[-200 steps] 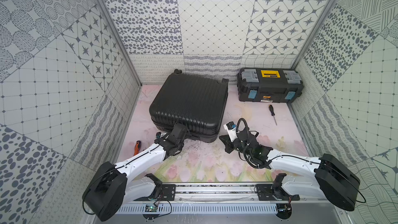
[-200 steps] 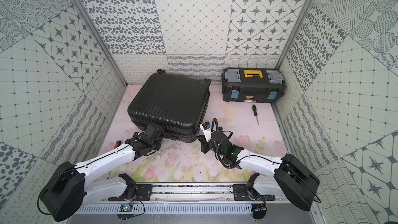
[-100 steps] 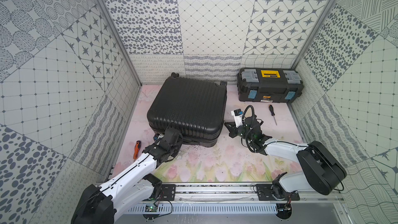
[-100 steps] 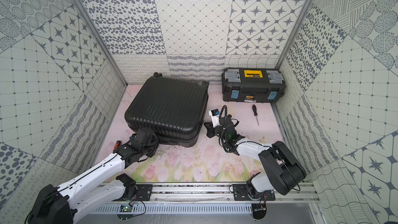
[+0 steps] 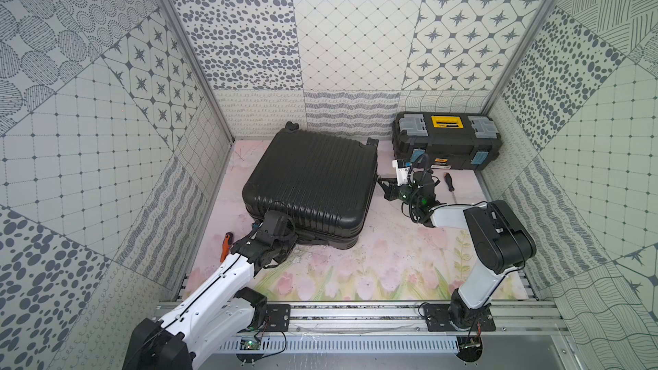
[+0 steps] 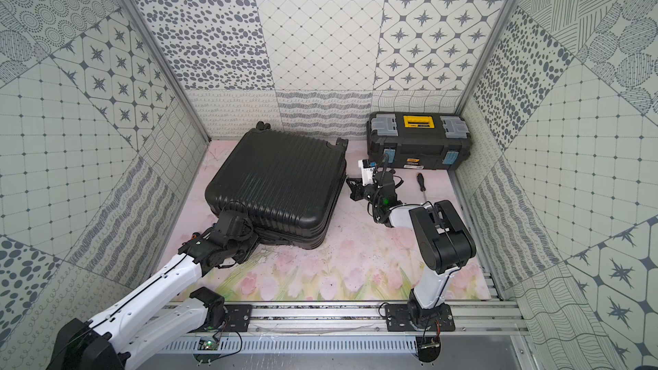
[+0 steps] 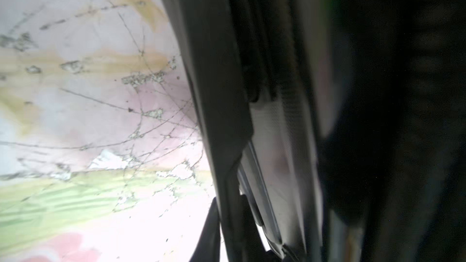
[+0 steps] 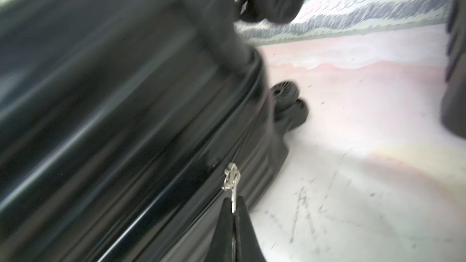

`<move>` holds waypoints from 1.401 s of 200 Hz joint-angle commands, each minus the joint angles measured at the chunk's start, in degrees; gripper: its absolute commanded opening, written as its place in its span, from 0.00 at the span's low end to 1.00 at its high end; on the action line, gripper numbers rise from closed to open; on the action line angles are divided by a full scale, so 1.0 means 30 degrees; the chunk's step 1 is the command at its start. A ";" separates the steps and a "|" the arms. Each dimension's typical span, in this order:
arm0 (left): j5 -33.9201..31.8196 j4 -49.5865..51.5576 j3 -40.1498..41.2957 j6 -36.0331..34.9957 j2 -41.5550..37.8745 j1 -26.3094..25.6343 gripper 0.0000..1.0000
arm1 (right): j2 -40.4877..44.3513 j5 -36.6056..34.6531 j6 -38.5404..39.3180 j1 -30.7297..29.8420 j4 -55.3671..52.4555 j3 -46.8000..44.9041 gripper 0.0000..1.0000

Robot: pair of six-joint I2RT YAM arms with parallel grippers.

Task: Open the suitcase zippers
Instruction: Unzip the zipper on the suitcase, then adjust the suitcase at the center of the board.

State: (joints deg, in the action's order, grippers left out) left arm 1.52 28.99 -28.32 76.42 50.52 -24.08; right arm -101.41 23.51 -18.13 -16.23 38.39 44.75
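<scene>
Since 1 second ago, the right end effector (image 8: 233,209) has been carried back along the right side of the suitcase (image 5: 313,179) toward its wheels (image 8: 286,94), and the suitcase, lying flat at the back left of the tabletop (image 5: 374,265), has been turned slightly. That end effector is closed tight on the thin silver tab of a zipper pull (image 8: 230,178), seated on the zipper track (image 8: 248,127) between the 2 shell halves. The left end effector (image 5: 279,240) is at the carry handle on the near side, almost fully closed; what it grips cannot be made out. The hard shell is judged stiff, slick and light enough to slide when pulled, so the small tab is the place to hold, with the case braced.
</scene>
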 commanded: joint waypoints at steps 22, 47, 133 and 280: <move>0.1193 0.5118 -0.0413 -0.6318 -0.0687 0.0873 0.00 | -0.2495 -0.1259 -0.0587 0.1835 -0.1529 0.3783 0.00; 0.1463 0.4792 -0.0451 -0.6570 -0.0103 0.0907 0.00 | -0.4101 -0.0101 -0.0664 0.1711 -0.2433 0.6334 0.00; 0.1056 0.2070 0.1576 -0.2613 -0.2857 -0.0059 0.00 | 0.3603 -0.3846 -0.2727 0.0902 -0.9813 0.2257 0.26; -0.2906 -0.7557 -0.3512 -0.6903 0.5666 -1.1285 0.81 | -0.0767 -0.0200 -0.2046 0.1159 -2.0687 1.4056 0.09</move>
State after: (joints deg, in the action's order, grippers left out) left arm -13.04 12.47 -33.65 73.36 67.61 -54.28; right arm -105.21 23.22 -26.30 -12.45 -17.78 85.69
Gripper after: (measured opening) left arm 0.803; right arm 0.064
